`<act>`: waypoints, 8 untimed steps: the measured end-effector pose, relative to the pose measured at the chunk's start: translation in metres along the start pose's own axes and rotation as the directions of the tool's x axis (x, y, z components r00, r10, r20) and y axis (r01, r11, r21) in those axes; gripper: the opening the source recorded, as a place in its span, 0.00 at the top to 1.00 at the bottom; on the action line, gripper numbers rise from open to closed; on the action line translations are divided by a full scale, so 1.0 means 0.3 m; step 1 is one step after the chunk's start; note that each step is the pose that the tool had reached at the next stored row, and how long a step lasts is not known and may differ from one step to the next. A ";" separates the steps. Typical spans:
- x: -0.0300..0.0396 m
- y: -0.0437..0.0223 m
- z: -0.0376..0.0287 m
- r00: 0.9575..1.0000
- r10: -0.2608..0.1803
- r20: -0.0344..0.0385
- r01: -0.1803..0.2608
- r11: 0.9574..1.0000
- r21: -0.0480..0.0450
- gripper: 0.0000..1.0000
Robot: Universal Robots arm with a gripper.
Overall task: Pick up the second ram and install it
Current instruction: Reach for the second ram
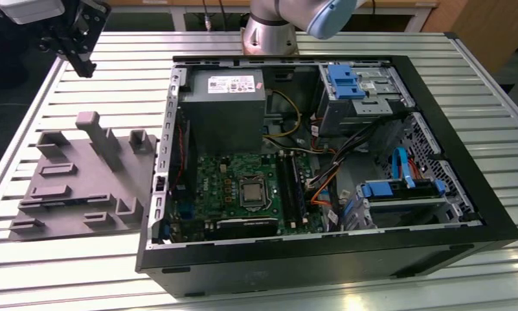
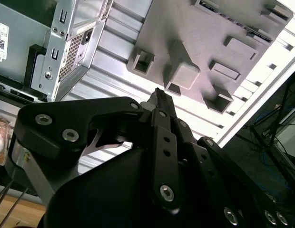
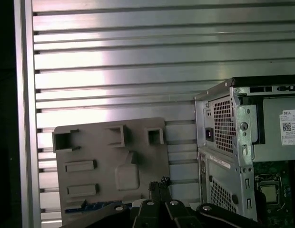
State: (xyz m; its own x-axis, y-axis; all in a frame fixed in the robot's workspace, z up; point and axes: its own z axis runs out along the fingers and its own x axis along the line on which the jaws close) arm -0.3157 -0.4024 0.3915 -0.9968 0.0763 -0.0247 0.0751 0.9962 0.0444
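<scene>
Exterior view gives the layout: a slatted table (image 1: pixel 69 259) carries an open case (image 1: pixel 328 259), and a grey tray (image 1: pixel 78 188) lies just beside the case's side wall. The gripper (image 1: pixel 86 68) hangs high above the tray, toward the end where a tall post (image 1: pixel 90 126) stands up. In both wrist views its fingers are pressed together, with nothing visible between them.

In the first wrist view a blue-green strip – the ram (image 3: pixel 85 207), as far as I can judge – lies low on the tray, along the edge opposite the row of hollow blocks (image 3: pixel 62 140). Part of it is hidden behind the gripper's links.

Risks, as I judge them:
- The post is the tray's highest point, so a low pass across the tray could strike it and shove the tray.
- The tray looks loose on the slats; a knock could slide it against the case.
- The ram sits low among raised blocks, and shut fingers coming down on it would press on its chips instead of straddling it.
- An off-centre grip could tilt the board and make it bind.

Room is best over the bare slats off the tray's post end and off its side away from the case – there only the table's edge rail (image 3: pixel 26 118) bounds the space.
</scene>
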 end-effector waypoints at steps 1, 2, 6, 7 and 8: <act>0.000 0.000 0.000 1.000 0.000 0.000 0.000 1.000 0.000 0.89; 0.000 -0.001 0.001 1.000 0.000 0.000 0.000 1.000 0.000 0.89; 0.001 -0.005 0.001 1.000 0.000 0.000 0.000 1.000 0.000 0.89; 0.002 -0.005 0.002 1.000 0.000 0.000 0.000 1.000 0.000 0.89; 0.002 -0.006 0.002 1.000 0.000 0.000 0.000 1.000 0.000 0.89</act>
State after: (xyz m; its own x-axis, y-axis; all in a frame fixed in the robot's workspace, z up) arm -0.3163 -0.4042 0.3908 -0.9968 0.0762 -0.0247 0.0751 0.9962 0.0444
